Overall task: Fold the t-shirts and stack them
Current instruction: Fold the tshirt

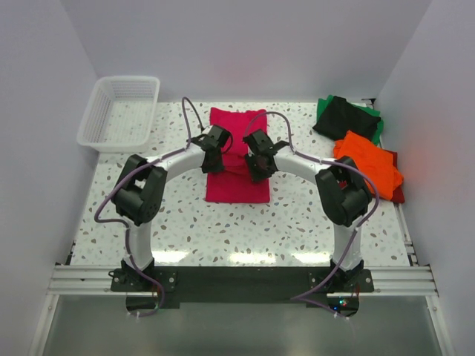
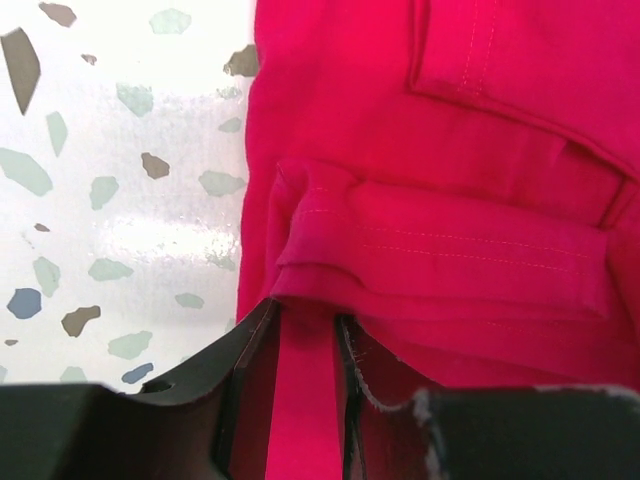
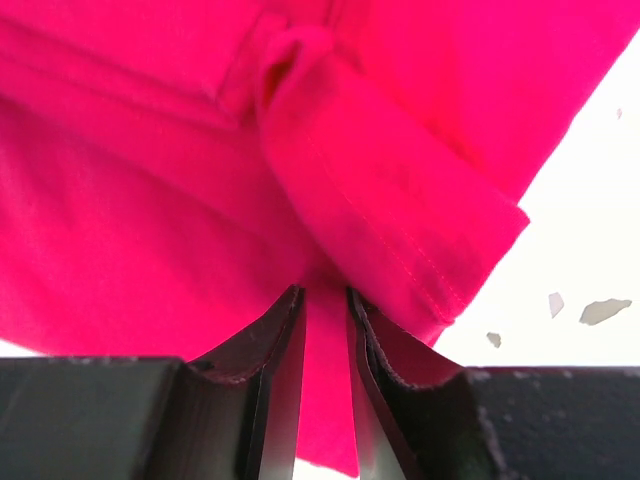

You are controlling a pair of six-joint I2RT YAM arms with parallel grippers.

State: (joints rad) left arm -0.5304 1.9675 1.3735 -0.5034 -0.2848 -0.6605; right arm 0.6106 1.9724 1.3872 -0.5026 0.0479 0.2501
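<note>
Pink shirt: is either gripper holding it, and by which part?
Neither holds it. The left gripper is part open at a fold of cloth by the left edge of the pink shirt; the right gripper is part open near one by the right edge, both about mid-length.

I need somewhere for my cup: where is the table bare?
Bare table lies between the crimson-pink shirt and the arm bases; a smaller patch between the white basket and that shirt. Crowded: the middle, where the left gripper and right gripper are over the shirt, and the far right, with its shirt pile.
</note>
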